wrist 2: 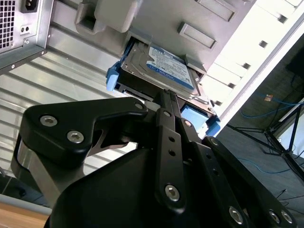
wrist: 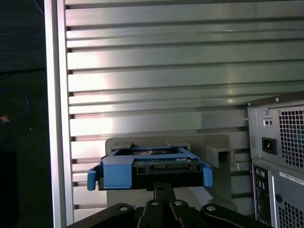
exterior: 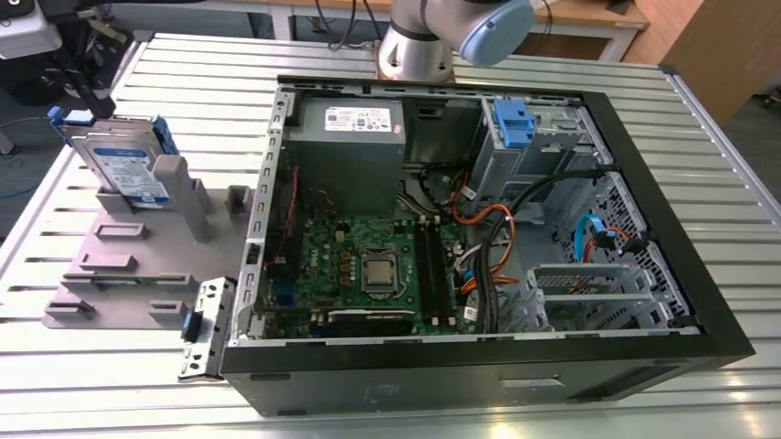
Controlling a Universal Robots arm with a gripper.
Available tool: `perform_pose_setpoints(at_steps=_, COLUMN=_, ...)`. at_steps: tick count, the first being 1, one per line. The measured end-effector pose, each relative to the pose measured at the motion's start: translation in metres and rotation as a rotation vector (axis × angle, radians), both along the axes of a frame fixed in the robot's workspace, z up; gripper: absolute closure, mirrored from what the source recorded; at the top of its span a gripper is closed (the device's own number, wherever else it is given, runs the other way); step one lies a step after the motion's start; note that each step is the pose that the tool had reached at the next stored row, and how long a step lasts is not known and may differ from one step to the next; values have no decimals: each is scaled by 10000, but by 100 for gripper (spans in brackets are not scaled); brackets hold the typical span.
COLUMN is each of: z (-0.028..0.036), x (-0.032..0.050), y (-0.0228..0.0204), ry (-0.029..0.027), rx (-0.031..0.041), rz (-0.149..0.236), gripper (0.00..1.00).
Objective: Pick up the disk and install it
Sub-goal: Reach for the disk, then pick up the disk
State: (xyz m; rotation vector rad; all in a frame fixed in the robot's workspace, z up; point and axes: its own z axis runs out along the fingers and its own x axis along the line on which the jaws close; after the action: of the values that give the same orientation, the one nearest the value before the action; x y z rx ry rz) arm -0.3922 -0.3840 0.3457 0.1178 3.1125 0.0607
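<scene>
The disk [exterior: 128, 169] stands on edge in a grey holder [exterior: 123, 265] at the exterior view's left, its blue-and-white label and blue side rails showing. The second wrist view shows the disk [wrist 2: 161, 66] label side, and the first wrist view shows the disk [wrist: 152, 166] end-on with its blue rails. My gripper [wrist 2: 166, 95] points at it, its black fingers drawn together with nothing between them. There is a gap between the gripper [wrist: 160, 188] and the disk.
An open computer case [exterior: 720, 338] lies on the slatted metal table [exterior: 683, 119], with a drive cage and blue latch [exterior: 510, 123] at its far side. The arm [exterior: 452, 37] rises behind the case. The case's rear panel [wrist: 280, 156] is near the holder.
</scene>
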Motion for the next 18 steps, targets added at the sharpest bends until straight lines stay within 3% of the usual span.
perform_pose_setpoints(at_steps=7, z=-66, x=-64, y=52, ry=0, rx=-2, rz=-1, gripper=89)
perform_pose_setpoints(at_steps=18, z=-74, x=-72, y=53, ry=0, rx=-3, rz=0, gripper=89)
